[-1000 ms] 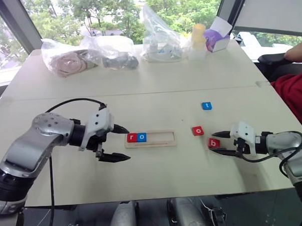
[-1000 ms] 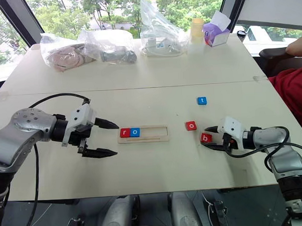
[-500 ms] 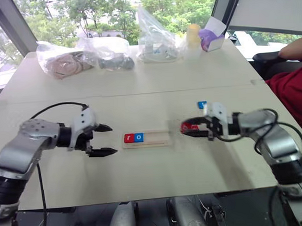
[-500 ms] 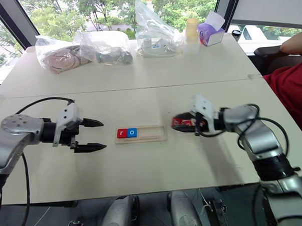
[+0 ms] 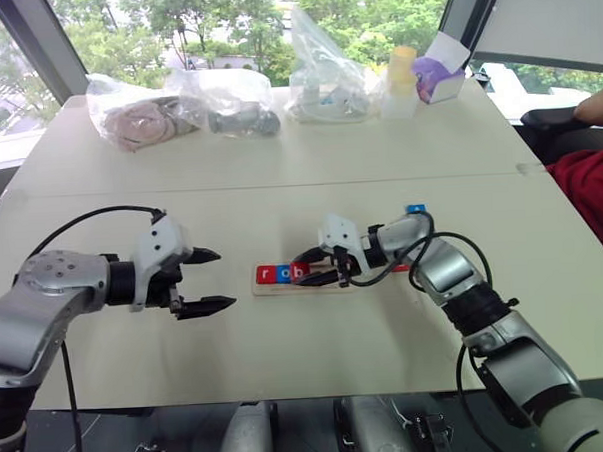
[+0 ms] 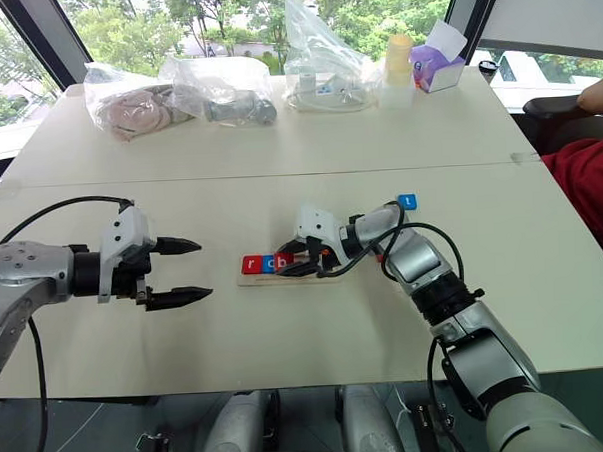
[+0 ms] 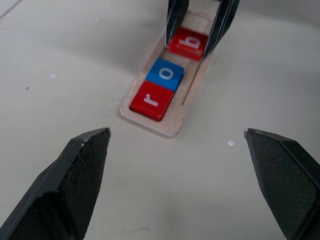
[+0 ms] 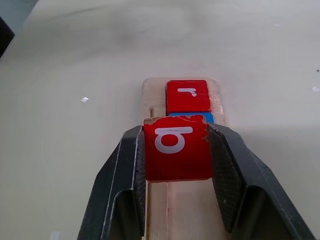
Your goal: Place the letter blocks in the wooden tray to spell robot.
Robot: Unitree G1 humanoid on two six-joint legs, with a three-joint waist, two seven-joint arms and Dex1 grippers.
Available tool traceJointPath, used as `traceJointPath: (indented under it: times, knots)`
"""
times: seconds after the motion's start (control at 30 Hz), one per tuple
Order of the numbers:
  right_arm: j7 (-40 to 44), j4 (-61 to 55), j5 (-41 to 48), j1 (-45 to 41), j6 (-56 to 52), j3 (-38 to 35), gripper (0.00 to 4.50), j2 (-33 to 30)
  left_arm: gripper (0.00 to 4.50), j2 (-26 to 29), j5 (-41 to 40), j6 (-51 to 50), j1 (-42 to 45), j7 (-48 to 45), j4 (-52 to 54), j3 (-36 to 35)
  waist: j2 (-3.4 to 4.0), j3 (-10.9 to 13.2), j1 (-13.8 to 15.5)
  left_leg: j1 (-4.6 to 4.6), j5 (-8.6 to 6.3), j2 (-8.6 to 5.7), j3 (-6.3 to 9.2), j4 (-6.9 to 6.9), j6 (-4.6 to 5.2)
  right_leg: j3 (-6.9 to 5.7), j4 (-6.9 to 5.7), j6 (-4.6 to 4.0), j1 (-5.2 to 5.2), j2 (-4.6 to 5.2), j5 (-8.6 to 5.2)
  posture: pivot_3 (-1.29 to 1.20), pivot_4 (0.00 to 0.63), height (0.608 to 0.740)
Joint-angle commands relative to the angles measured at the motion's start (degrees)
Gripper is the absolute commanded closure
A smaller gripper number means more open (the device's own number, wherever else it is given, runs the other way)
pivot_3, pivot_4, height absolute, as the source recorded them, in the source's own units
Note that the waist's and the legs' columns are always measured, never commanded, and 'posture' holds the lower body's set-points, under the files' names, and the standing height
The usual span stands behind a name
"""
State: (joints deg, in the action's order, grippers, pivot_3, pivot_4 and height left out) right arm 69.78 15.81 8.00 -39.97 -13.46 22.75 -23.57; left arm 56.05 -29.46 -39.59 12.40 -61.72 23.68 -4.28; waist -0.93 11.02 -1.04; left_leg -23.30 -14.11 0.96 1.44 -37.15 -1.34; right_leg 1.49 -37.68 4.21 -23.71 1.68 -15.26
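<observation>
Pincer (image 8: 175,150) clamps square red b tile (image 8: 176,147) over grooved light-wood tray (image 7: 165,127).

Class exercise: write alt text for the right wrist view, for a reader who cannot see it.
The right gripper clamps a red b block between its two black fingers, just over the groove of the wooden tray. Beyond it in the tray lie a blue block, mostly hidden, and a red r block.

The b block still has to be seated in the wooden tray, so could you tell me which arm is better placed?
Right: its fingers already clamp the b block over the wooden tray.
</observation>
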Motion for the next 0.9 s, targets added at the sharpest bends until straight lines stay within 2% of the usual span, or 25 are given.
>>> traceJointPath:
  times: [0.03, 0.4, 0.87, 0.9]
  knots:
    - [0.48, 1.68, -1.14, -1.86, 2.44, -0.33, 3.31, 0.54, 0.00, 0.06, -1.21, -0.58, -1.00, 0.77, 2.06, -1.52, 0.00, 0.00, -0.01, 0.00, 0.00, 0.00, 0.00, 0.00, 0.00, 0.00, 0.00, 0.00, 0.00, 0.00, 0.00, 0.00, 0.150, 0.740]
    - [-0.30, 5.92, -3.34, -3.18, 4.89, -1.34, 3.31, 0.48, 0.00, -0.86, -0.92, 0.01, 0.15, 2.38, 1.45, 0.03, 0.00, 0.00, -0.04, 0.01, 0.00, -0.01, -0.01, 0.00, 0.00, 0.00, -0.04, -0.01, -0.01, -0.03, 0.00, 0.00, 0.150, 0.740]
    - [-1.18, 5.62, -4.17, -2.60, 4.75, -1.03, 3.31, 1.95, 0.00, -1.30, 0.62, 1.17, 0.54, 2.72, 0.70, 1.03, 0.00, 0.00, -0.04, 0.01, 0.00, -0.02, -0.01, 0.00, 0.00, 0.00, -0.04, -0.01, -0.01, -0.03, 0.01, 0.00, 0.150, 0.740]
    - [-1.33, 5.60, -4.34, -2.54, 4.60, -1.06, 2.81, 2.09, 0.00, -1.34, 0.73, 1.26, 0.57, 2.77, 0.59, 1.11, 0.00, 0.00, -0.04, 0.01, 0.00, -0.02, -0.01, 0.00, 0.00, 0.00, -0.04, -0.01, -0.01, -0.03, 0.01, 0.00, 0.150, 0.740]
